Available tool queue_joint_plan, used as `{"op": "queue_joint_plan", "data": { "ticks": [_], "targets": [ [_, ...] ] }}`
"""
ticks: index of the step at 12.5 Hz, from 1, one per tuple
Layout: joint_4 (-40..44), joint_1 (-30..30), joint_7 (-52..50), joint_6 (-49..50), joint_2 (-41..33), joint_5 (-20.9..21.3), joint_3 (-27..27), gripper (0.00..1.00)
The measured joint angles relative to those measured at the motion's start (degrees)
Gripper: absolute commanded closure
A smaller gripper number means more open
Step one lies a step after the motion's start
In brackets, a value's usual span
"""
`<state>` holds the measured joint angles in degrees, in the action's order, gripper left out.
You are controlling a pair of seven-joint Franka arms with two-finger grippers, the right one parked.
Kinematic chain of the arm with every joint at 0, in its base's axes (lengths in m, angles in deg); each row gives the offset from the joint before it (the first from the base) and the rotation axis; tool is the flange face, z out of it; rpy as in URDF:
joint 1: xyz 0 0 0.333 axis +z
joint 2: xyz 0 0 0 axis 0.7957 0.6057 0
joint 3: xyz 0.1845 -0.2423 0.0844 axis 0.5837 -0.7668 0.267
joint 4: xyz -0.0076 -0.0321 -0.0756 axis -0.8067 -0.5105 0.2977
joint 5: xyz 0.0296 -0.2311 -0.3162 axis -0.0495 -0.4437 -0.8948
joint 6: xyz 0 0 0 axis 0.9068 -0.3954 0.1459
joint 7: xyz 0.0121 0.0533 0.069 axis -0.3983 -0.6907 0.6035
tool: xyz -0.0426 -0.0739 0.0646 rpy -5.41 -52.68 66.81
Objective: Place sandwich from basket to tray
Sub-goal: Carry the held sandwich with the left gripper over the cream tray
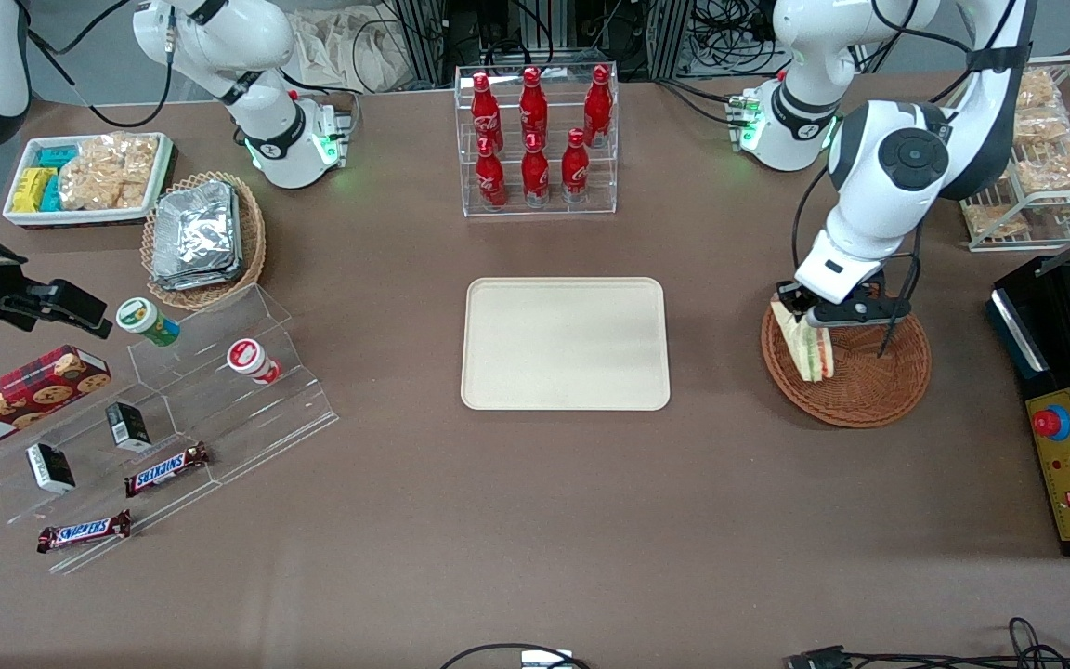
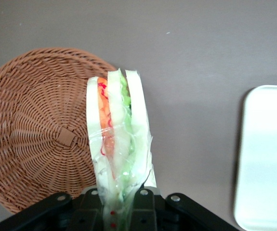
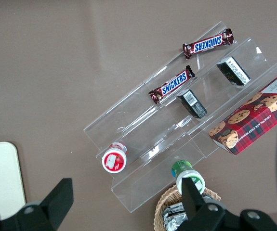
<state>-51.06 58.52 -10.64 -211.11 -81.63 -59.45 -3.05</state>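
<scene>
Pincer (image 1: 809, 318): pinching the sandwich by one narrow end, positioned over the basket edge nearest the tray.
Sandwich (image 2: 116, 144): held with its wedge hanging away from the fingers; the layers stand edge-on in the wrist view, so the bread faces take the squeeze, not the filling.
Basket (image 1: 869, 386): nothing else visible inside; woven floor visible in the wrist view; sandwich appears lifted clear of it.
Tray (image 1: 565, 344): bare, flat on the worktop, well apart toward the parked arm's end.
Step in hand: judged as carry phase; release not yet done.
</scene>
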Motion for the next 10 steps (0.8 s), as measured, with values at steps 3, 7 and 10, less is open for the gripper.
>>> {"op": "queue_joint_plan", "data": {
  "ticks": [3,7,10],
  "targets": [
    [6.66,-0.02,-2.14,7.70,0.35,-0.01,-3.48,1.00],
    [10.88,-0.13,-6.45,10.07,1.54,-0.02,-10.27,1.00],
    [11.86,-0.17,-7.49,10.08,2.84,-0.01,-14.12,1.00]
  ]
}}
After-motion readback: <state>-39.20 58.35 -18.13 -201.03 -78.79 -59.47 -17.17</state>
